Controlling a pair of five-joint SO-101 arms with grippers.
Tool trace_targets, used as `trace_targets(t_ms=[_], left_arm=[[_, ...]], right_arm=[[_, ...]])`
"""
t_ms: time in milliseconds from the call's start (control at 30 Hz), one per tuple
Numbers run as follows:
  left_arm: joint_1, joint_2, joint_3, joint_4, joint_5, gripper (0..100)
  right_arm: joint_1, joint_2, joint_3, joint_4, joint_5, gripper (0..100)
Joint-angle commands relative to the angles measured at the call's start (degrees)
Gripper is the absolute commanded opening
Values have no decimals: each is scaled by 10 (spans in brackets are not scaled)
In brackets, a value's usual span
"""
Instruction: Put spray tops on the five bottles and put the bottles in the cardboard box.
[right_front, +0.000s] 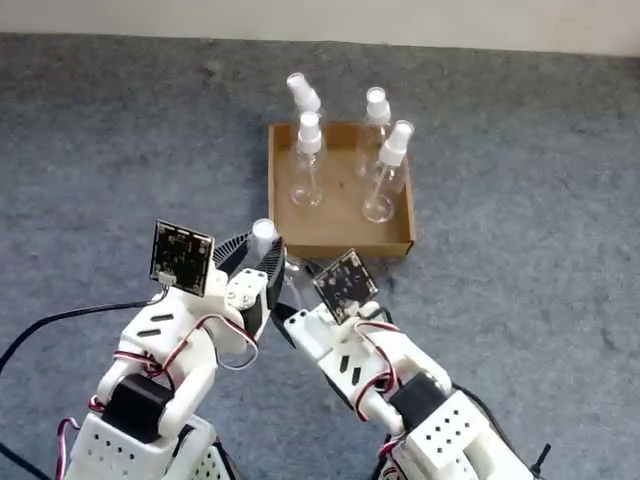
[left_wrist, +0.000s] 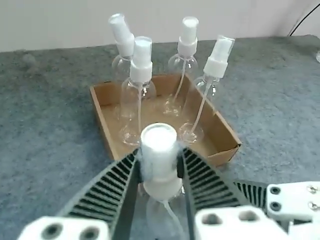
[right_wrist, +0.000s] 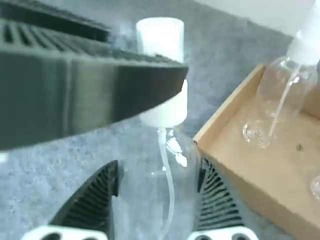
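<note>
1. Bottle of clear plastic is upright, just outside the near wall of the shallow brown cardboard box; the white spray top sits on its neck.
2. We note the left gripper clamped on that spray top and the right gripper clamped around the bottle's body.
3. Four other capped clear bottles stand inside the box, on grey carpet.

surface: grey carpet-textured tabletop | resting on it: shallow cardboard box, open side up | near edge: black cable
</note>
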Motion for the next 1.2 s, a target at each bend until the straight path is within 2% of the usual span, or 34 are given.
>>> trace_targets(t_ms=[0,133,233,500,700,900,1167], left_arm=[[-12,3,-15,6,-8,34],[-22,3,-15,6,-8,127],[-22,3,-16,6,-8,156],[-28,3,-51,10,-9,162],[-57,2,-102,75,-9,162],[-88,-5,-117,85,-9,162],[-111,-171,-49,101,-18,159]], right_arm=[[15,-35,-14,-24,-5,4],[15,-35,-14,-24,-5,4],[15,-35,-14,-24,-5,4],[17,-34,-12,-26,-5,4],[18,-34,-13,-26,-5,4],[18,-34,-14,-26,-5,4],[47,-33,-52,-23,-5,4]])
